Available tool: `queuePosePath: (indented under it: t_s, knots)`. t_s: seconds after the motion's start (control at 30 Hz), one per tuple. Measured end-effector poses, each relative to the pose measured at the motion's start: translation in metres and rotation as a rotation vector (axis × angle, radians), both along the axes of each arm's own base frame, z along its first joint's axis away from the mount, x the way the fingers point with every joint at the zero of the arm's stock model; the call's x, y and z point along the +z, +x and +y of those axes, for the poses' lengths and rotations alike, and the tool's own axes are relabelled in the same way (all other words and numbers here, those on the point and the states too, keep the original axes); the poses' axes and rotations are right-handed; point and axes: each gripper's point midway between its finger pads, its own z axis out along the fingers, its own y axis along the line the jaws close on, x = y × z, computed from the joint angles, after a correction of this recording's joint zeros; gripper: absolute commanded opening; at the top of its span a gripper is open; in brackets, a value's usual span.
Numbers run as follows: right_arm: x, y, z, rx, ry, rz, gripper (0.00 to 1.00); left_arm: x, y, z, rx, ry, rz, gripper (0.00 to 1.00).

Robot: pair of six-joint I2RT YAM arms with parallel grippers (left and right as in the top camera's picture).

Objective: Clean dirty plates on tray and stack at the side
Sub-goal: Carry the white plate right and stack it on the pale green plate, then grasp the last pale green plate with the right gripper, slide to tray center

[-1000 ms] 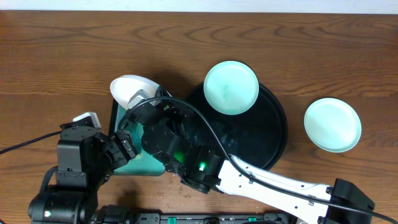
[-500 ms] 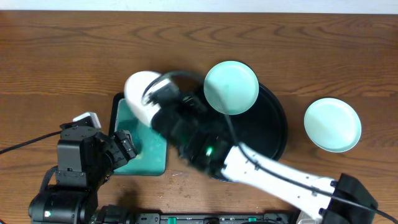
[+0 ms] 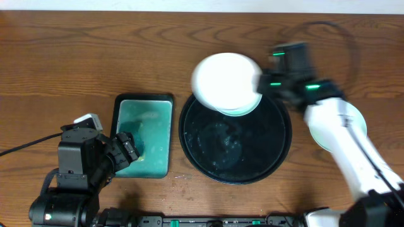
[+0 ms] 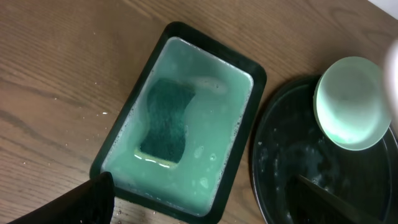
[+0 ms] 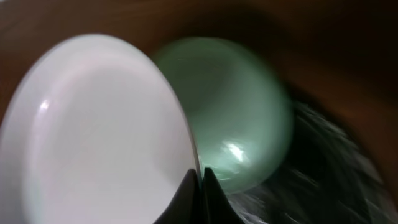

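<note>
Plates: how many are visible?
3. White plate in the right gripper; mint plate beneath it on the tray; third plate on the table, partly behind the arm.

A brown wooden table [image 3: 63, 50] with wavy grain fills the view under even light, a pale strip [image 3: 126, 5] bordering its far edge.

**White plate held above the tray's far rim**

We see the right gripper [image 3: 262, 82] with its fingers at the rim of a white plate [image 3: 222, 81], which is blurred and hangs over the far edge of the black tray [image 3: 208, 157]. Beneath it a mint plate [image 3: 243, 111] peeks out, mostly covered. A third plate [image 3: 356, 120] lies on the tabletop [image 3: 76, 50] right of the tray, partly hidden by the right arm. Left of the tray sits a black tub of teal water with a sponge in it, with the left gripper [image 3: 128, 150] over its near-left corner.
</note>
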Motion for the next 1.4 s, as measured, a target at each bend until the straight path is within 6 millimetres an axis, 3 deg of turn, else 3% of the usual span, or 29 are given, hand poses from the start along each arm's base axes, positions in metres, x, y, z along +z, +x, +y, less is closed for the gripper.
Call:
queuePosePath:
  t_s: [0.17, 0.3, 0.37, 0.5, 0.63, 0.7, 0.8, 0.9, 1.0, 1.07, 1.2, 1.3, 1.4]
  knots:
    - [-0.011, -0.032, -0.138, -0.393, -0.030, 0.159, 0.01, 0.000, 0.000, 0.000, 0.000, 0.000, 0.000, 0.88]
    - [-0.025, -0.070, -0.212, -0.628, -0.055, 0.267, 0.01, 0.000, 0.000, 0.000, 0.000, 0.000, 0.000, 0.88]
    - [-0.034, -0.087, -0.238, -0.715, -0.057, 0.305, 0.01, 0.000, 0.000, 0.000, 0.000, 0.000, 0.000, 0.88]
    - [-0.062, -0.119, -0.266, -0.827, -0.044, 0.396, 0.01, 0.000, 0.000, 0.000, 0.000, 0.000, 0.000, 0.88]
    - [-0.079, -0.142, -0.277, -0.878, -0.031, 0.459, 0.29, 0.000, 0.000, 0.000, 0.000, 0.000, 0.000, 0.88]
    - [-0.079, -0.142, -0.279, -0.871, -0.034, 0.456, 0.35, 0.000, 0.000, 0.000, 0.000, 0.000, 0.000, 0.88]
    - [-0.078, -0.131, -0.271, -0.807, -0.003, 0.422, 0.38, 0.000, 0.000, 0.000, 0.000, 0.000, 0.000, 0.88]
    - [-0.073, -0.100, -0.247, -0.643, 0.049, 0.331, 0.38, 0.000, 0.000, 0.000, 0.000, 0.000, 0.000, 0.88]
    - [-0.060, -0.059, -0.203, -0.387, 0.108, 0.196, 0.37, 0.000, 0.000, 0.000, 0.000, 0.000, 0.000, 0.88]
    - [-0.050, -0.036, -0.158, -0.189, 0.132, 0.115, 0.37, 0.000, 0.000, 0.000, 0.000, 0.000, 0.000, 0.88]
    - [-0.037, -0.011, -0.075, 0.116, 0.103, 0.002, 0.43, 0.000, 0.000, 0.000, 0.000, 0.000, 0.000, 0.88]
    - [-0.036, 0.002, -0.028, 0.252, -0.028, -0.070, 0.50, 0.000, 0.000, 0.000, 0.000, 0.000, 0.000, 0.88]
    - [-0.039, 0.018, -0.002, 0.285, -0.197, -0.137, 0.51, 0.000, 0.000, 0.000, 0.000, 0.000, 0.001, 0.88]
